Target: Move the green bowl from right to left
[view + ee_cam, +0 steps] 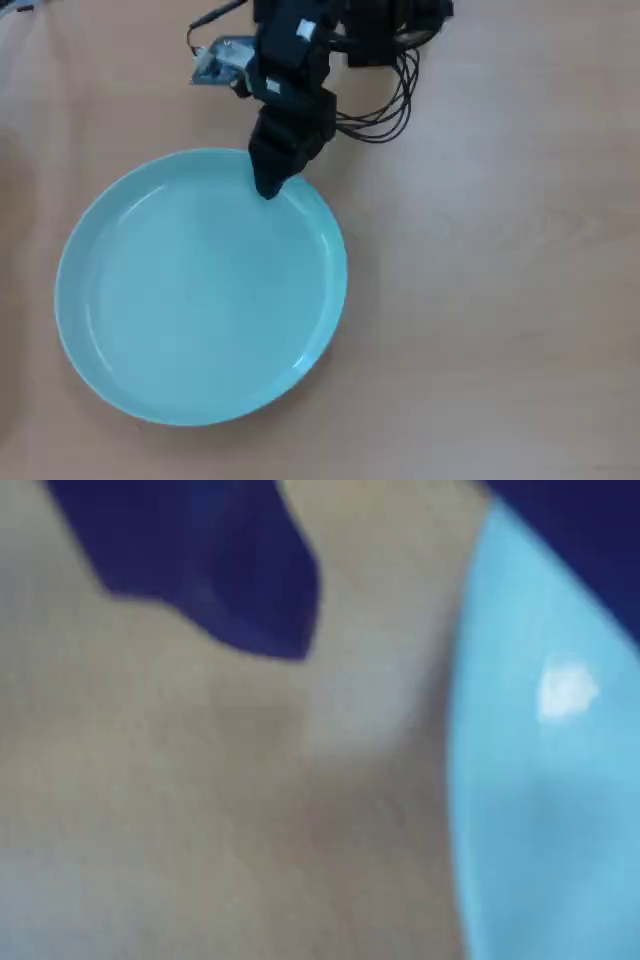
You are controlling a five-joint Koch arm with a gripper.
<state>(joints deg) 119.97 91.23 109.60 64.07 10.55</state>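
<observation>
Bowl [200, 290] rim lies at the gripper [268, 187] tip; jaws parted astride the rim only in wrist view

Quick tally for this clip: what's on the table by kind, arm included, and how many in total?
Bowl: 1, pale teal, on the left half in the overhead view
Arm: 1, black, its gripper at the bowl's far rim
Cables: 1 bundle beside the arm
Silvery circuit board by the gripper: part of the arm, not counted separately
Total: 3
</observation>
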